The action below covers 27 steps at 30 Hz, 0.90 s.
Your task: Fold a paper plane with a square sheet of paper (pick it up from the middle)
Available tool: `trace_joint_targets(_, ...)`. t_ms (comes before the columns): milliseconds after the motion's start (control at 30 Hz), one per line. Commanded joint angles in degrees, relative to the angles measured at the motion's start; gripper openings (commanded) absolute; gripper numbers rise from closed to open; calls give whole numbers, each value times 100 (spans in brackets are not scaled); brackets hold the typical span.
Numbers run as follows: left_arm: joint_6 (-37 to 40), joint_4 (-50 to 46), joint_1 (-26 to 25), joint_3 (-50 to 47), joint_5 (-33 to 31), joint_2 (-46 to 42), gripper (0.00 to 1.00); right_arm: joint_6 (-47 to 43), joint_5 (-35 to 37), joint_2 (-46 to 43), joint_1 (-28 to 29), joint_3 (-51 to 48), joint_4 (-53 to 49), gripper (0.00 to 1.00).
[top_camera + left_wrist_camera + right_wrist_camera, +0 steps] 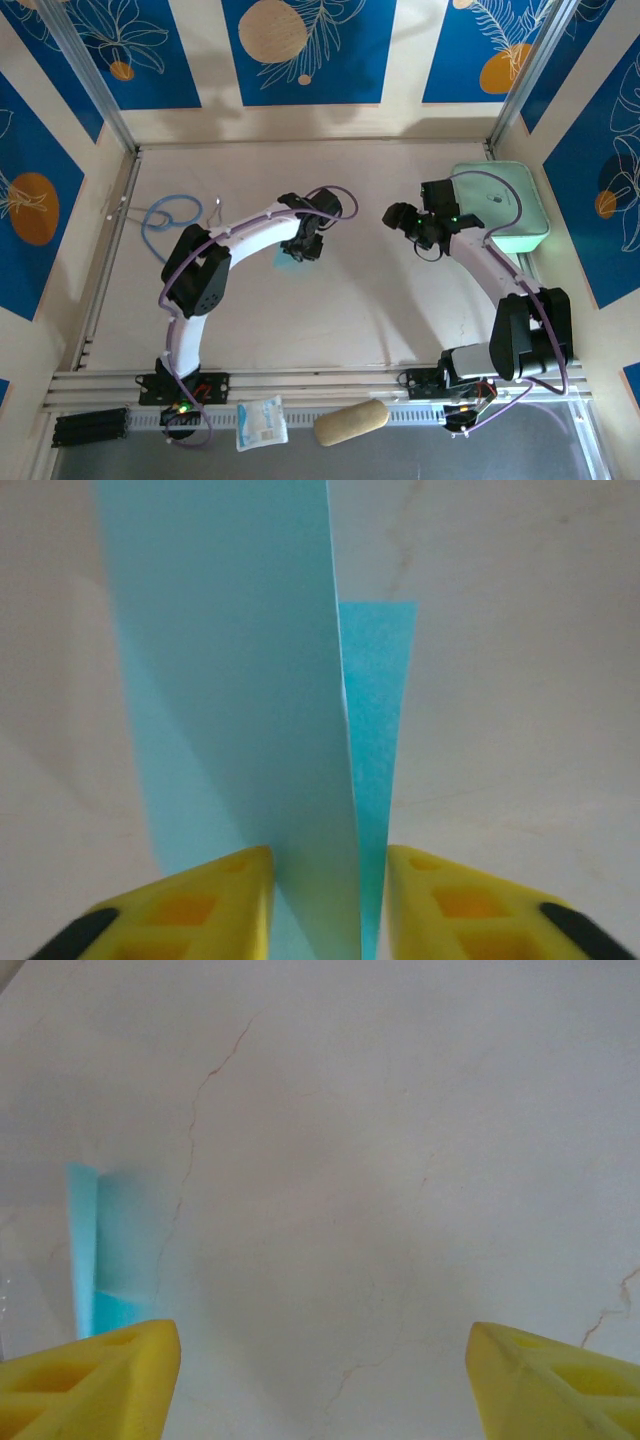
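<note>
The right gripper [320, 1385] holds its yellow jaws wide apart over the bare pale table [400, 1160], with the folded light-blue paper [105, 1250] just beyond the left-hand jaw.

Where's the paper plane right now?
In the top view the paper plane lies left of the table's centre, under the left gripper; the left wrist view shows its folds standing between the parted yellow fingers.

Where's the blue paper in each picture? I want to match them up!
Top external: the light-blue folded paper peeks out beneath the left gripper, left of centre.
Left wrist: the paper runs up the middle, from between that gripper's yellow fingers.
Right wrist: the paper sits low at the left edge.
Shared landmark: the cream table top beneath it.
</note>
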Motion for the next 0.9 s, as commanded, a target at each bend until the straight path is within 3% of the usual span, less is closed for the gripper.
trace_joint_targets(0,-123,577,16,-367,819,-487,42,23,-379,-136,25,-91,-9,76)
trace_joint_targets(267,-649,2086,550,-2033,1433,-2137,62,173,-522,270,1133,86,65,73)
trace_joint_targets(467,-1290,3021,1543,-3808,1845,-3401,75,542,-694,1191,2202,524,386,68)
trace_joint_targets(533,-1353,3143,1845,-4249,1877,-3771,83,603,-794,1614,2491,815,452,67)
trace_joint_targets(667,-1248,3217,2237,-4767,1832,-4283,97,720,-882,2423,2820,1420,632,64)
trace_joint_targets(867,-1168,3451,2635,-5073,2134,-4476,100,752,-1151,3599,2898,2609,319,62)
